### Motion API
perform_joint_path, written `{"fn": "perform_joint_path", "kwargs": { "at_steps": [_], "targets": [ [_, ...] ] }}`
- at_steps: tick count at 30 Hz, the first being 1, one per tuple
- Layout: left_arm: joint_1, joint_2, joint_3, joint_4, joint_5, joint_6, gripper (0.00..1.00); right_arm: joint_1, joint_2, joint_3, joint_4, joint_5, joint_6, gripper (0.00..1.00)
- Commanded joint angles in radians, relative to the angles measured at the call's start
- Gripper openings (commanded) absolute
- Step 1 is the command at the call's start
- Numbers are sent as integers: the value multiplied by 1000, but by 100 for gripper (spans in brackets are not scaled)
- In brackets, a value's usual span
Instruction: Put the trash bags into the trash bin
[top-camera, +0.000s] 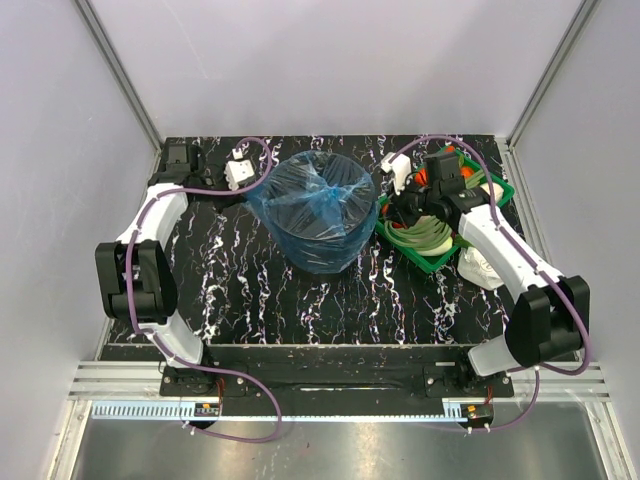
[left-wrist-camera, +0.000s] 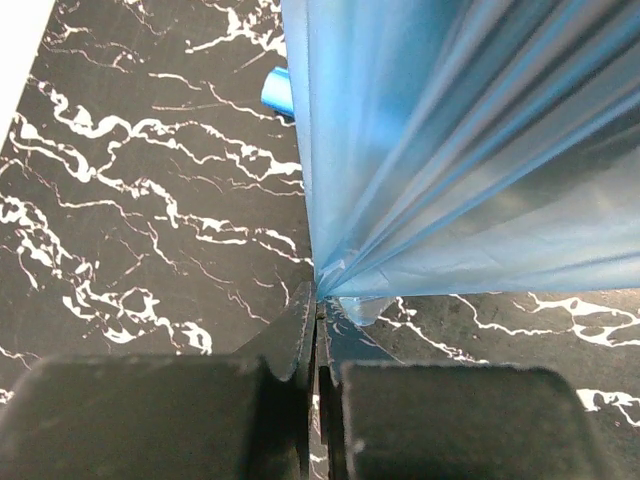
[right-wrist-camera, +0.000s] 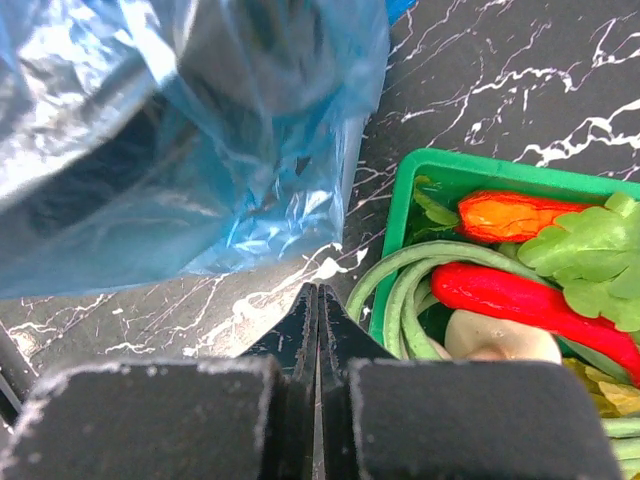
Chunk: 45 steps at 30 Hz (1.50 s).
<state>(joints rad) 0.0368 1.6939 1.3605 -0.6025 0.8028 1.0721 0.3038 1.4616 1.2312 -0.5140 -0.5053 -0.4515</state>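
A translucent blue trash bag (top-camera: 322, 232) is draped over the black trash bin (top-camera: 312, 205) at the table's middle; the film covers its rim and wall. My left gripper (top-camera: 245, 188) is shut on the bag's left corner and the film stretches taut from it. In the left wrist view the jaws (left-wrist-camera: 318, 297) pinch a gathered point of the blue film (left-wrist-camera: 450, 150). My right gripper (top-camera: 394, 208) is shut and empty, between the bin and the green tray. In the right wrist view the closed tips (right-wrist-camera: 318, 292) sit just below the bag (right-wrist-camera: 190, 150).
A green tray (top-camera: 441, 263) of vegetables stands right of the bin; its rim (right-wrist-camera: 400, 215) is close to my right fingers. A white wrinkly plastic lump (top-camera: 482, 268) lies beside the tray. A small blue roll-like piece (left-wrist-camera: 275, 92) lies behind the bag's edge. Grey walls enclose the table.
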Motion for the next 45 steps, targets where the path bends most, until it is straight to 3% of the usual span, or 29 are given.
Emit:
{"fn": "perform_joint_path", "kwargs": {
  "at_steps": [1, 19, 45],
  "targets": [
    [21, -11, -21, 27, 1, 12, 0, 8, 19, -21, 32, 1, -15, 0],
    [25, 6, -80, 90, -40, 3, 0, 9, 100, -76, 88, 5, -7, 0],
    [-3, 16, -107, 116, -34, -52, 2, 8, 39, -55, 54, 51, -24, 0]
  ]
}}
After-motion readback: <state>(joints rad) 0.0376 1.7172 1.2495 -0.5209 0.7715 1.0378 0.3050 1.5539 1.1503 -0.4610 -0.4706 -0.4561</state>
